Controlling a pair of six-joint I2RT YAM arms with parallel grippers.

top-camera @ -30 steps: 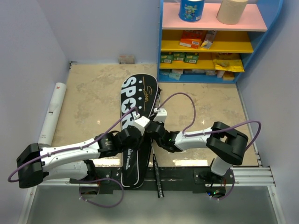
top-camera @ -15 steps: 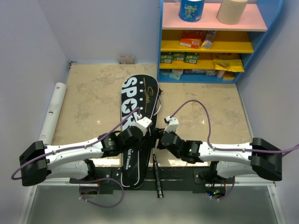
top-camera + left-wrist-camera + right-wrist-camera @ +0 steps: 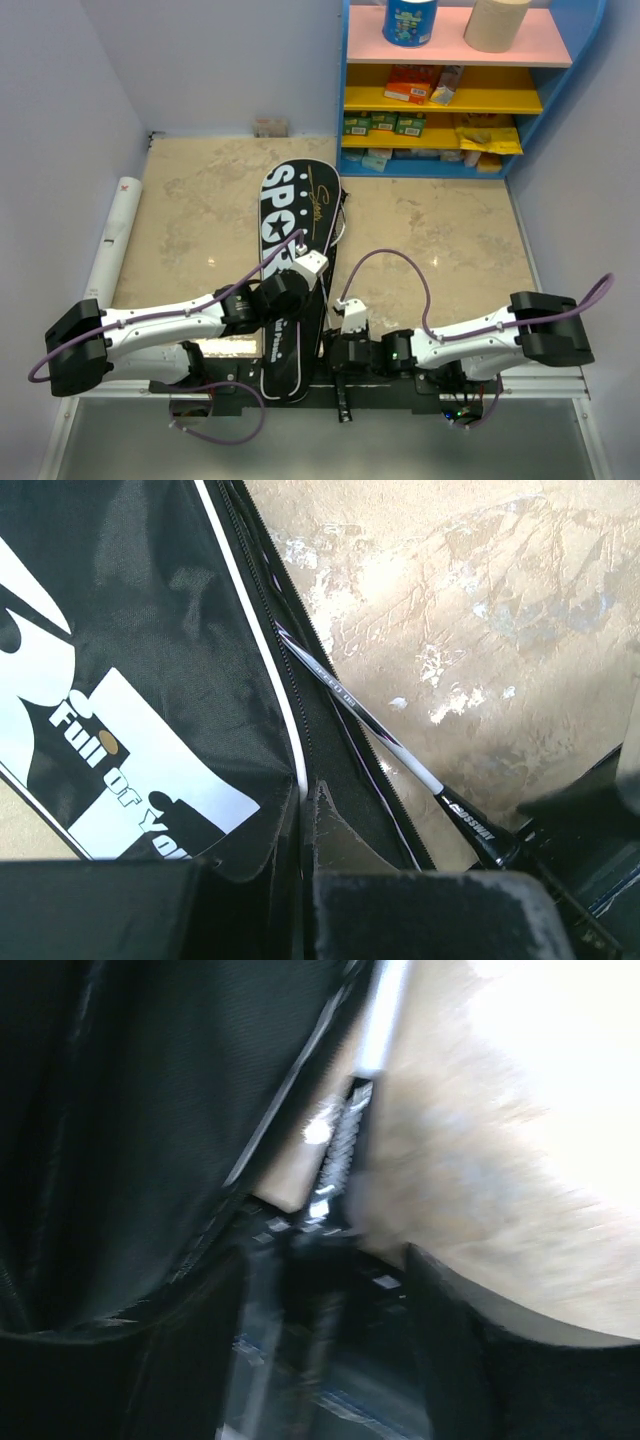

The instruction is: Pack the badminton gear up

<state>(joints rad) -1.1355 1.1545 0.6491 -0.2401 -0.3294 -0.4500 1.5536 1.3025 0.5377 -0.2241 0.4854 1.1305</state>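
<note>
The black bag lettered SPORT (image 3: 295, 205) lies lengthwise in the middle of the table. My left gripper (image 3: 305, 272) is shut on the bag's open right edge; in the left wrist view (image 3: 305, 880) the fabric (image 3: 130, 660) is pinched between the fingers. A racket's silver shaft (image 3: 400, 750) runs out of the bag's opening, and its black handle (image 3: 341, 395) pokes over the near edge. My right gripper (image 3: 343, 352) is low over that handle, open, with the blurred handle (image 3: 318, 1330) between its fingers. The long white tube (image 3: 112, 240) lies along the left wall. No shuttlecocks show.
A blue shelf unit (image 3: 445, 90) with boxes stands at the back right, with a blue-wrapped roll (image 3: 410, 20) and a beige roll (image 3: 497, 22) on top. A small box (image 3: 270, 127) sits at the back wall. The arms' mounting rail (image 3: 520, 375) runs along the near edge.
My right arm has swung from beside the bag's middle back to the near edge, down over the racket handle. My left gripper has stayed on the bag's edge.
</note>
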